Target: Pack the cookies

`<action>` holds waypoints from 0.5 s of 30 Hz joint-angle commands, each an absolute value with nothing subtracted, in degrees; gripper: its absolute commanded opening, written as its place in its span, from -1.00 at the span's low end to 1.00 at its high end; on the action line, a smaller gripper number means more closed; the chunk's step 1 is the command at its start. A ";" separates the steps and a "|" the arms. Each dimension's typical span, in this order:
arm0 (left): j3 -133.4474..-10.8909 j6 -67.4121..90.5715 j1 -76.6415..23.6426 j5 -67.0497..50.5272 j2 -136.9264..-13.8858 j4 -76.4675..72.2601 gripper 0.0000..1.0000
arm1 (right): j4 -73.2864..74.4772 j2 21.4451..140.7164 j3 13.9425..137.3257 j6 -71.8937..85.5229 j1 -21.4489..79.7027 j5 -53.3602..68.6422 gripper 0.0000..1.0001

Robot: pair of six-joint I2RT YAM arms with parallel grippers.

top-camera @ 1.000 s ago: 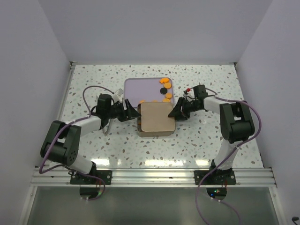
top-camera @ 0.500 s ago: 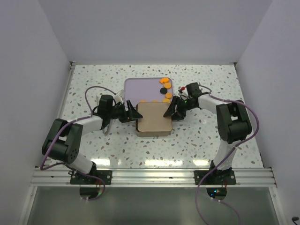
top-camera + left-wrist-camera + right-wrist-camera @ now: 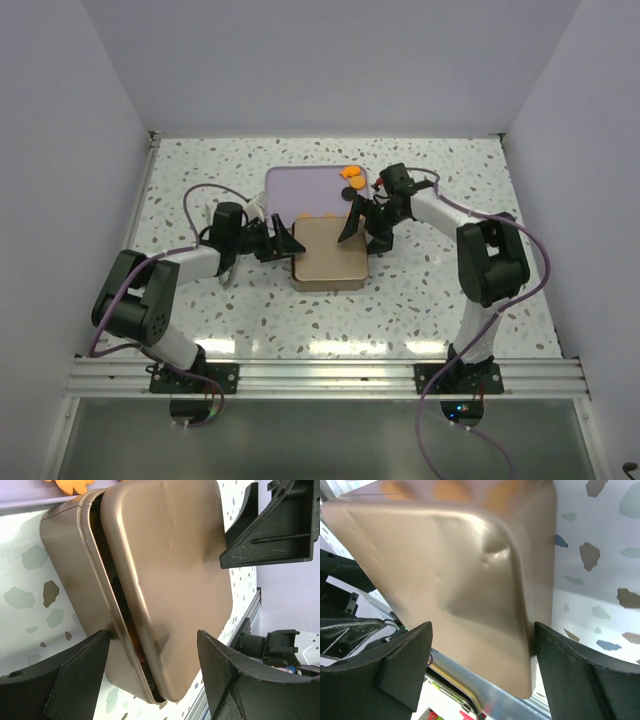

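Note:
A bronze square tin (image 3: 330, 255) sits mid-table with its lid (image 3: 170, 570) resting askew, leaving a dark gap along one side. Orange shows inside that gap. Orange cookies (image 3: 352, 173) and a black cookie (image 3: 347, 195) lie on the lavender tray (image 3: 305, 188) behind the tin. An orange cookie (image 3: 75, 485) shows past the tin's far edge. My left gripper (image 3: 285, 240) (image 3: 154, 635) is open, with its jaws standing either side of the tin's left edge. My right gripper (image 3: 358, 225) (image 3: 483, 625) is open wide over the lid's back-right corner, gripping nothing.
The speckled table (image 3: 200, 170) is walled in by white panels on three sides. A metal rail (image 3: 320, 375) runs along the near edge by the arm bases. The right gripper's black fingers (image 3: 270, 530) appear across the lid in the left wrist view.
My right gripper has opened wide and moved left and back, over the tin's back-right corner, covering some tray cookies. The left gripper opened slightly and stayed at the tin's left edge.

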State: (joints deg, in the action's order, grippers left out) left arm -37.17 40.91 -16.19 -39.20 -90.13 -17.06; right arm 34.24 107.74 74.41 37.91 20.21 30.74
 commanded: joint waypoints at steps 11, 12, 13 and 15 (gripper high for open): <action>-39.55 40.17 -17.58 -42.36 -90.26 -20.21 0.52 | 44.38 109.42 82.00 41.75 24.78 28.13 0.70; -39.55 40.17 -17.67 -42.36 -90.26 -20.21 0.52 | 44.73 109.68 82.44 41.92 24.87 28.13 0.70; -39.46 40.17 -17.67 -42.36 -90.18 -20.21 0.52 | 45.00 109.95 82.79 42.01 24.96 28.13 0.71; -39.29 40.17 -18.02 -42.36 -89.91 -20.13 0.52 | 45.52 110.56 83.93 42.54 25.22 27.86 0.71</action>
State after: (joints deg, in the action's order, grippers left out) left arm -37.39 40.88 -16.27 -39.38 -90.26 -17.06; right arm 44.82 109.73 80.49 39.70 23.64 25.34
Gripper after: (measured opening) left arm 0.760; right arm 0.852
